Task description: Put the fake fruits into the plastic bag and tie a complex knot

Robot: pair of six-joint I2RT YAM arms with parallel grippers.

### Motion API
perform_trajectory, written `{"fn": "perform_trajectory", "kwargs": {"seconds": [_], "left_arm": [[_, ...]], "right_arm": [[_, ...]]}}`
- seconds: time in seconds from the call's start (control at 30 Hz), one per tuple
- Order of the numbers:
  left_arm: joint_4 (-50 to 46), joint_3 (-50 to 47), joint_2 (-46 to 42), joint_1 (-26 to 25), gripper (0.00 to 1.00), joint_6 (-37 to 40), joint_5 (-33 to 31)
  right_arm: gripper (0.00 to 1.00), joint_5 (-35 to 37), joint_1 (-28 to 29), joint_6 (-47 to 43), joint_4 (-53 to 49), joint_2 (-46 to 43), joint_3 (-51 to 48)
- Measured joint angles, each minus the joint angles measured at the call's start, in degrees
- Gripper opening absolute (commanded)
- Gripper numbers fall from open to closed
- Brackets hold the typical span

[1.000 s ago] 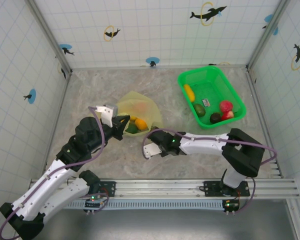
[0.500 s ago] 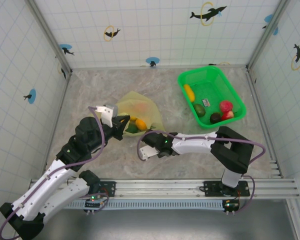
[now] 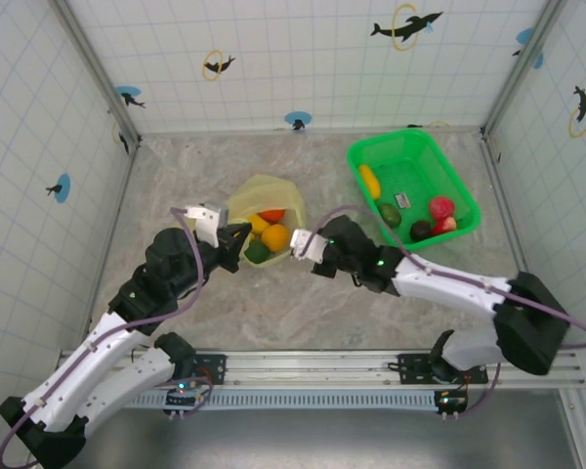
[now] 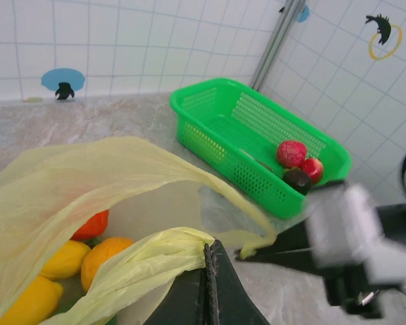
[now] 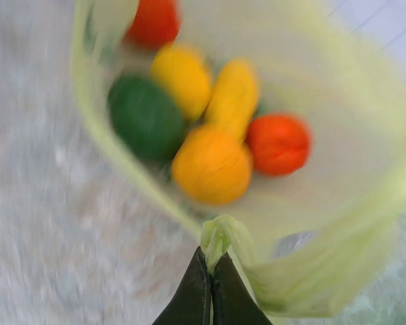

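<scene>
The pale yellow plastic bag (image 3: 264,200) lies mid-table with its mouth stretched wide between my two grippers. My left gripper (image 3: 236,240) is shut on the bag's left handle (image 4: 169,247). At the bag's right edge, my right gripper (image 3: 298,244) is shut on a bunched bit of the bag (image 5: 220,237). Inside lie several fake fruits: an orange (image 5: 212,164), a green one (image 5: 145,116), a yellow one (image 5: 181,76) and a red-orange one (image 5: 277,143). The two pinched parts stand apart. The left wrist view shows my right gripper (image 4: 242,254), blurred.
A bright green tray (image 3: 410,166) stands at the back right with a yellow fruit (image 3: 369,181), a green one (image 3: 390,214), a dark one (image 3: 421,231) and a red one (image 3: 441,207). Tiled walls close three sides.
My right gripper swung from the table in front of the bag to its right edge and shut on it. The bag's mouth has opened wider. The left arm barely moved.
</scene>
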Motion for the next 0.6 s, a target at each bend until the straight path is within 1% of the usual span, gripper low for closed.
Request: {"fn": "perform_trajectory", "kwargs": {"seconds": [0.1, 0.27, 0.43, 0.5, 0.6], "left_arm": [[-0.13, 2.73, 0.76, 0.0, 0.0, 0.46, -0.72], [-0.46, 8.72, 1.97, 0.0, 0.0, 1.31, -2.14], [-0.48, 14.64, 2.91, 0.0, 0.0, 2.38, -3.69], [-0.5, 17.33, 3.82, 0.0, 0.0, 2.86, -4.9], [-0.55, 20.83, 5.53, 0.0, 0.0, 3.04, -6.8]], "right_arm": [[0.0, -2.69, -2.01, 8.9, 2.73, -2.16, 2.51], [0.0, -2.43, -3.61, 19.02, 1.88, -2.12, 12.41], [0.0, 0.83, -5.53, 24.9, -2.54, 0.48, 27.32], [0.0, 2.47, -7.06, 26.75, -6.19, 2.86, 34.62], [0.0, 4.66, -9.35, 28.74, -10.97, 6.16, 42.99]]}}
